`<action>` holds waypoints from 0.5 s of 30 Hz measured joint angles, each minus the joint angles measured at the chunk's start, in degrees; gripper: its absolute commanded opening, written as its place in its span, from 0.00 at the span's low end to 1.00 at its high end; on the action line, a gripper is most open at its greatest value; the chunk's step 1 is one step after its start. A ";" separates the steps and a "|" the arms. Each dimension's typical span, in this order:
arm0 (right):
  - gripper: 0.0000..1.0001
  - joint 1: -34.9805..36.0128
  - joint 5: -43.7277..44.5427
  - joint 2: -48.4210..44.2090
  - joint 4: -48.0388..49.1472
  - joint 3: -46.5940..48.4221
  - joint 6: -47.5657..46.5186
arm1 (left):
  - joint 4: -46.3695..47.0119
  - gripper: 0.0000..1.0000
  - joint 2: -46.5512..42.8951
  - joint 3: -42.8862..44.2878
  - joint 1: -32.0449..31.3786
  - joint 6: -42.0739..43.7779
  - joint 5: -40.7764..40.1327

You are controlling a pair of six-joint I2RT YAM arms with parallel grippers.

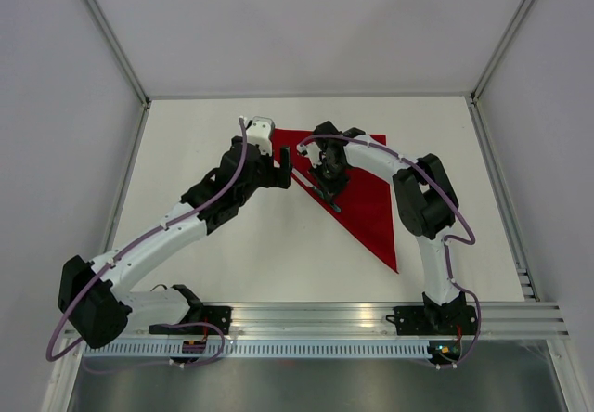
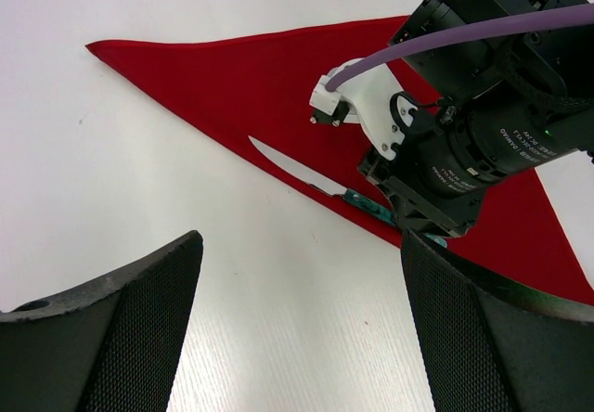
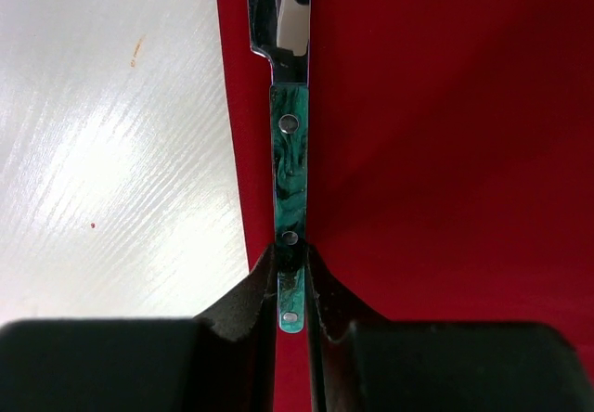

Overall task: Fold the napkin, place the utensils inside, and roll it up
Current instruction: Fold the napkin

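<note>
Fold done: napkin (image 1: 367, 208) lay as a triangle at 3 o'clock of worktop (image 1: 232, 254) centre. Along its folded edge, knife (image 3: 289, 166) was pinched at handle tail by right end effector (image 3: 290, 282); left end effector (image 2: 299, 273) gaped wide, empty. Release and rolling judged outstanding.

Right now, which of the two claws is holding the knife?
The right gripper: it pinches the teal handle of the knife by the edge of the red napkin. The left gripper stands wide open and empty.
</note>
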 measured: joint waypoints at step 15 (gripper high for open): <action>0.45 -0.87 -2.80 -2.25 -2.89 1.66 -0.02 | 0.72 0.92 0.94 0.11 0.02 0.02 3.08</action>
